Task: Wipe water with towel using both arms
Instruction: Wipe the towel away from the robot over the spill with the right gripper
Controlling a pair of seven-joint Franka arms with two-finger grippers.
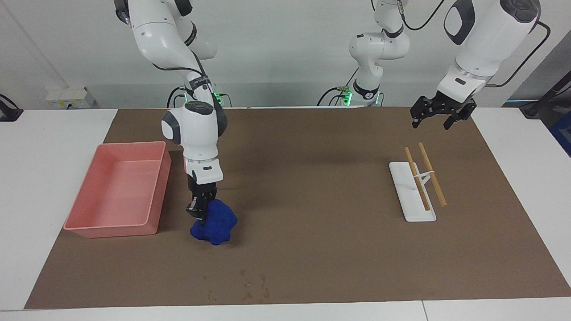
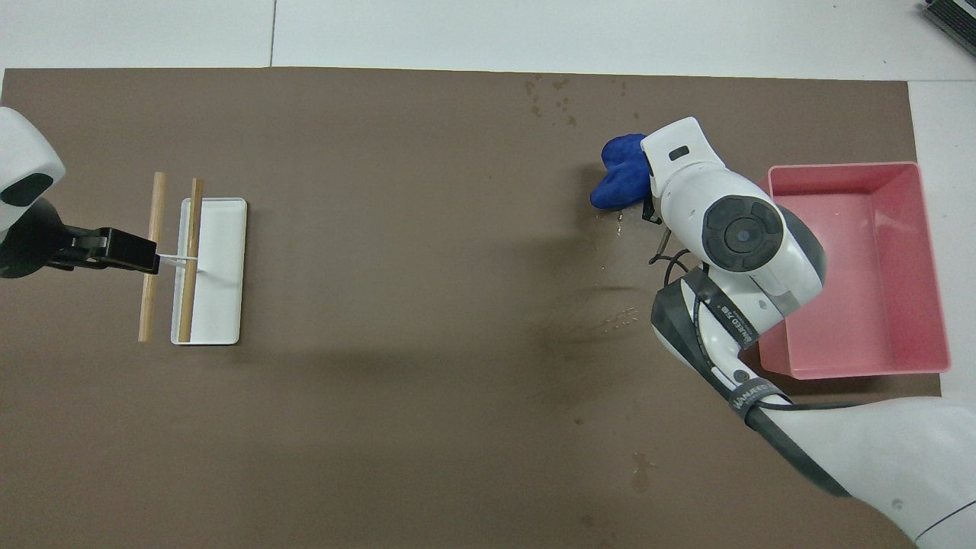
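The towel (image 1: 215,226) is a deep-blue lumpy wad lying on the brown mat beside the pink tray, and it also shows in the overhead view (image 2: 619,179). My right gripper (image 1: 200,213) points down at a slant and is shut on the edge of the towel nearest the tray, pressing it onto the mat. From overhead the white wrist hides its fingers. The water (image 2: 602,324) is a faint darker streak with small glints, nearer to the robots than the towel. My left gripper (image 1: 432,119) waits open in the air over the mat at the left arm's end.
A pink tray (image 1: 129,145) sits at the right arm's end. A white stand (image 1: 403,178) carrying two wooden sticks (image 1: 432,174) lies at the left arm's end, under the left gripper in the overhead view. Small dark specks (image 1: 252,283) dot the mat by its edge farthest from the robots.
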